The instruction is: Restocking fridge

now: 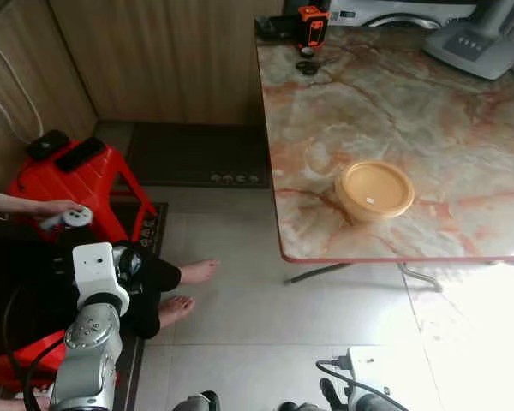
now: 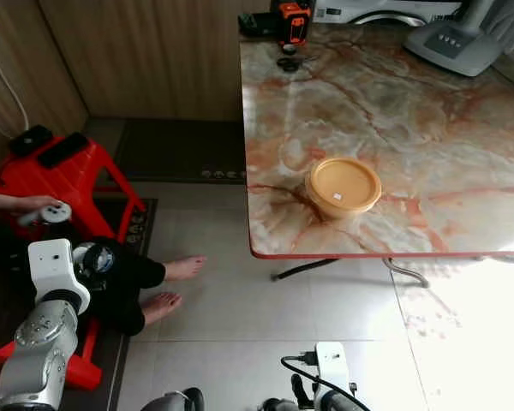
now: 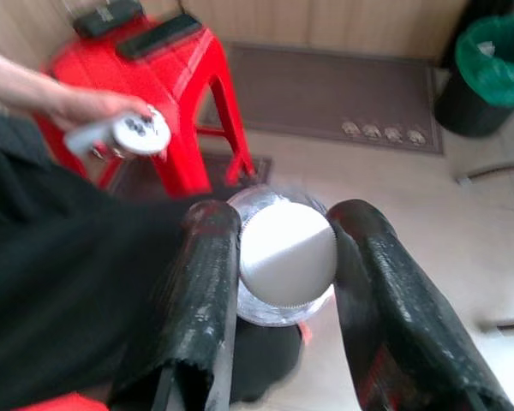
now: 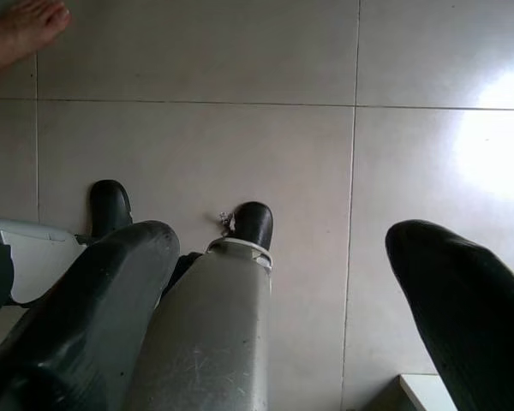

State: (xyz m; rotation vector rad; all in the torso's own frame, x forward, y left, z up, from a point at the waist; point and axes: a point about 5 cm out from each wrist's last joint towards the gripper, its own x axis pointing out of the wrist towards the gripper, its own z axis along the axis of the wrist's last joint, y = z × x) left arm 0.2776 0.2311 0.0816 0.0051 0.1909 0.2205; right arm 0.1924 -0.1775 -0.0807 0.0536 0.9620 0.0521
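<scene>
Lower left of frame | left claw clamped a jar, carrying it for restocking | right claw hung wide open, empty.

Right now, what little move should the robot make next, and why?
Probably step toward the marble table. The tan lidded container sits near its front edge, untouched. The left gripper already clasps a round white-topped thing, while the right gripper hangs open over the floor tiles, free to reach.

Left end effector clamps something; right end effector hangs spread
</scene>
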